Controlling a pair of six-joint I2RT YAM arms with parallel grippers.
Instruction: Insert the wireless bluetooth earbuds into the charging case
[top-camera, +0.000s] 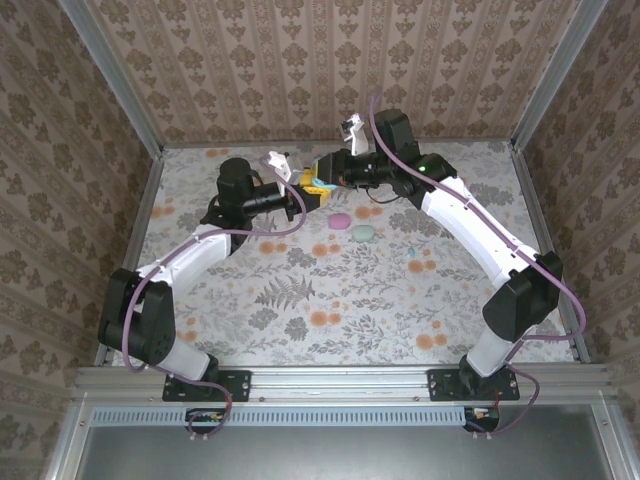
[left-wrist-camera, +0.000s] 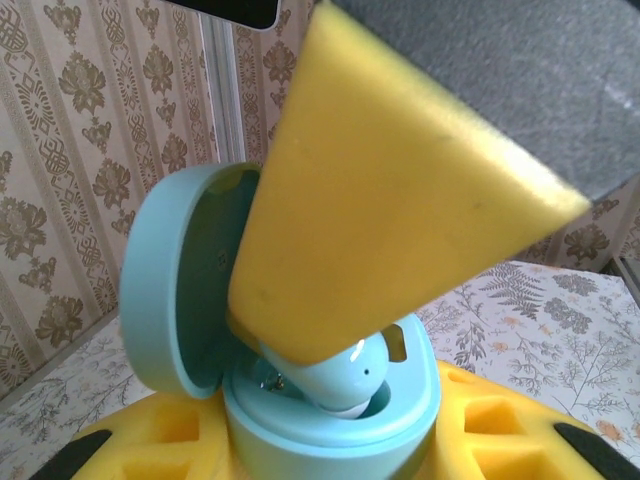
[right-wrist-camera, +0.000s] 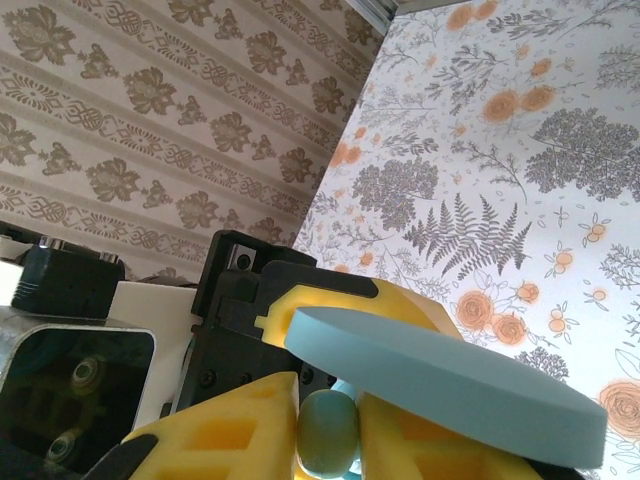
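Aloft: 1 teal earbud, pinched in clenched right gripper, half-seated in open teal charging case clamped by left gripper. Probably light, rigid, slick; best held across rounded body, pressed home gently.

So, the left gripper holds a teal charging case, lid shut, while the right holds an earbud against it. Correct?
No: the lid stands open, per the left wrist view. The left gripper holds the teal charging case; the right gripper holds an earbud against it.
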